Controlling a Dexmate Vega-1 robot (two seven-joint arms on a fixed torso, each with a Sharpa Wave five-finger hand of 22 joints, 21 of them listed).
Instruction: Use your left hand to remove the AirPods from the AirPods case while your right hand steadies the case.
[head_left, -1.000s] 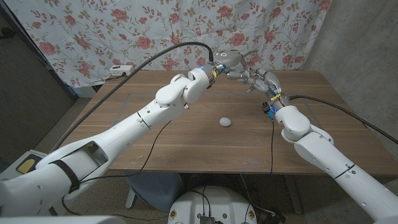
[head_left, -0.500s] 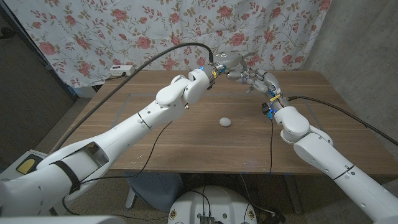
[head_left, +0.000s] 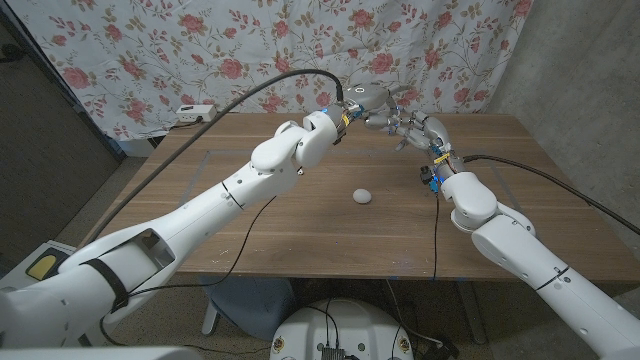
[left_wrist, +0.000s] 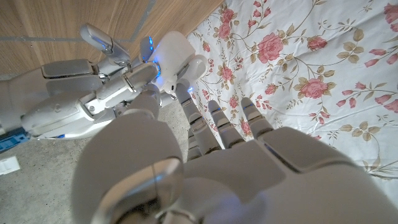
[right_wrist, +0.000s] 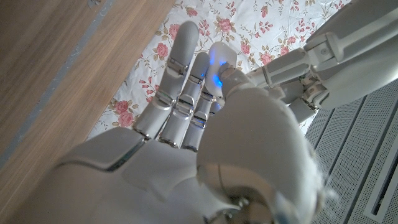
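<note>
Both hands are raised together over the far edge of the tabletop (head_left: 300, 215), right of centre, in front of the floral curtain (head_left: 250, 50).

Left hand (head_left: 372, 98): fingers curled toward the case from the left. In the left wrist view its fingers (left_wrist: 211, 121) reach up to the white AirPods case (left_wrist: 176, 55), which shows a blue light. Contact looks likely, but I cannot tell if it has a firm pinch on the case or on an earbud; the fingertips are hidden behind the case.

Right hand (head_left: 422, 130): closed around the case from the right side. The left wrist view shows its fingers (left_wrist: 93, 87) wrapped against the case body; the right wrist view shows the white rounded case (right_wrist: 221, 59) with a blue glow sitting at its fingertips (right_wrist: 186, 81). So the right hand grips the case, held up off the tabletop.

AirPods case position: in the air between the two hands, near the far edge, well apart from anything on the wood. Lid state and earbuds too small or hidden to tell.

On the tabletop: a small white rounded object (head_left: 362, 196) lies near the middle, well apart from both hands, nearer than they are. I can't tell what it is.

Far left, on the tabletop: a white power strip (head_left: 193, 112) by the curtain. Black cables (head_left: 240, 100) run along both arms.
</note>
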